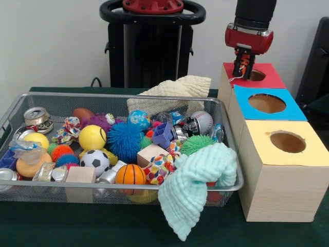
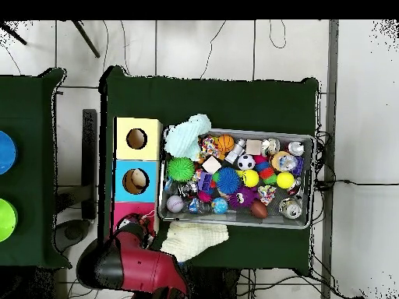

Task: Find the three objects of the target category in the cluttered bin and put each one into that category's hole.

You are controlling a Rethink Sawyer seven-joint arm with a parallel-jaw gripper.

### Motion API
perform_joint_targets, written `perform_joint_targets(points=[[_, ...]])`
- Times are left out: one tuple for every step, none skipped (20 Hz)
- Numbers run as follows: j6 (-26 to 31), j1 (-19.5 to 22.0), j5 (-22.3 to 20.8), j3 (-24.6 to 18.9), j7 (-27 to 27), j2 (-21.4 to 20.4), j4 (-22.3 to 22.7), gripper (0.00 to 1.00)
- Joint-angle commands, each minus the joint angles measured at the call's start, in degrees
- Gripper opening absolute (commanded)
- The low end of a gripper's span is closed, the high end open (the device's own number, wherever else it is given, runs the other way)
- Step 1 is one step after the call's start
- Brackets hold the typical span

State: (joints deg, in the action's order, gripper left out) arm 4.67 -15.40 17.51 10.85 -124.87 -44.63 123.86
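Observation:
My gripper (image 1: 243, 69) hangs over the round hole (image 1: 256, 75) in the red card top of the far wooden box (image 1: 272, 78). It is shut on a small orange toy with dark stripes (image 1: 245, 60), and a white thread dangles below it. In the overhead view the gripper (image 2: 134, 227) sits over the red box (image 2: 123, 210). The silver wire-mesh basket (image 1: 123, 96) is full of clutter and also shows in the overhead view (image 2: 308, 142). I cannot make out the teddy bear or the yellow duck in the clutter.
A blue-topped box (image 1: 267, 104) and a yellow-topped box (image 1: 288, 141) stand in a row nearer the camera than the red one. A mint cloth (image 1: 198, 180) hangs over the basket's front right corner and a cream cloth (image 1: 177, 87) lies at its back. An orange basketball (image 1: 130, 175), spiky balls (image 1: 123, 140) and cans (image 1: 37, 117) lie in the basket.

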Motion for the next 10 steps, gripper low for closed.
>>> perform_joint_targets(points=[[3.1, -0.6, 3.2, -5.4, -11.7, 2.6, 0.2, 0.00], [3.7, -0.6, 3.1, -4.7, -11.3, 2.6, -0.4, 0.00], [5.0, -0.7, 3.1, -4.0, -10.8, 2.5, -1.4, 0.00], [6.5, -0.8, 2.8, -3.0, -10.2, 2.0, -2.2, 0.00], [7.7, -1.2, 2.8, -2.3, -10.0, 1.9, -3.0, 0.00], [9.5, -1.2, 2.4, -1.4, -9.6, 1.4, -3.7, 0.00], [11.2, -1.3, 2.1, -0.6, -9.2, 0.9, -4.5, 0.00], [12.8, -1.2, 1.7, 0.0, -8.7, 0.3, -5.1, 0.00], [14.4, -1.1, 1.2, 0.7, -8.3, -0.3, -5.7, 0.00], [16.2, -0.8, 0.7, 1.2, -7.9, -0.9, -6.4, 0.00]])
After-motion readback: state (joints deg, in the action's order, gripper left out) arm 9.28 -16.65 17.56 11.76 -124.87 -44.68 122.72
